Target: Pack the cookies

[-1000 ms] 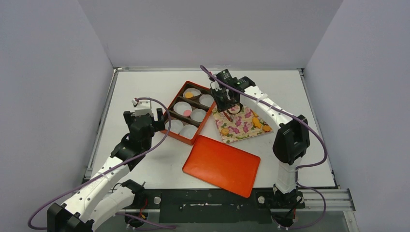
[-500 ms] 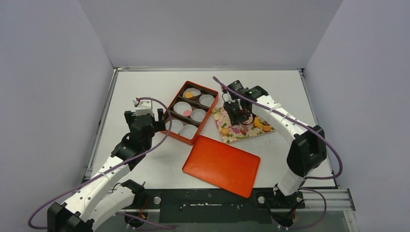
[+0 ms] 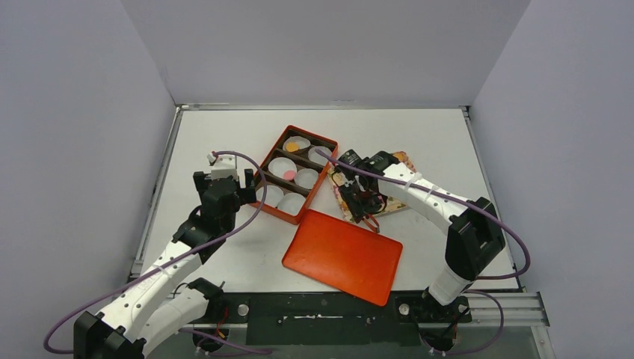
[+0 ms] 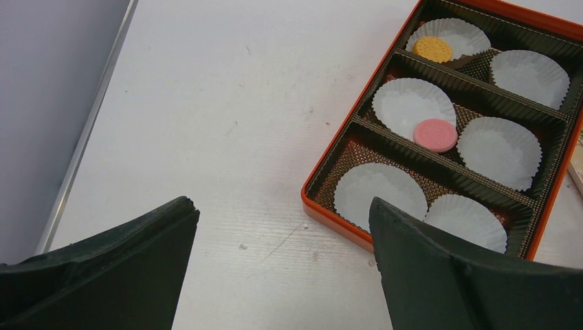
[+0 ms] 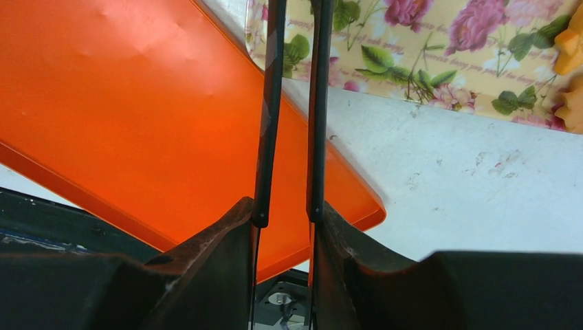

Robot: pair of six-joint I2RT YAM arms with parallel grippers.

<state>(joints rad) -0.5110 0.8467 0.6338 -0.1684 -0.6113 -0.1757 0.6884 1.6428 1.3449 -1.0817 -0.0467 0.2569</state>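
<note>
An orange cookie [image 3: 291, 146] [image 4: 433, 49] and a pink cookie [image 3: 289, 174] [image 4: 435, 135] lie in paper cups of the orange box [image 3: 271, 153] [image 4: 344, 130]. More orange cookies [image 5: 569, 48] rest on the floral tray [image 3: 396, 161] [image 5: 412, 41]. My right gripper [image 3: 359, 198] [image 5: 287, 213] is shut on thin dark tongs [image 5: 269, 103], low over the tray's near edge. The tongs' tips are out of the wrist view, and whether they carry a cookie cannot be told. My left gripper [image 3: 224, 179] [image 4: 282, 268] stands open over bare table, left of the box.
The box's flat orange lid [image 3: 342, 256] [image 5: 137, 103] lies in front of the floral tray, right under the tongs. Several white paper cups [image 4: 381, 194] in the box hold nothing. Grey walls close in the table on three sides.
My right arm swung from the tray's far side toward the near side and dropped lower, the tongs now pointing at the lid's corner. The left arm has not moved.
</note>
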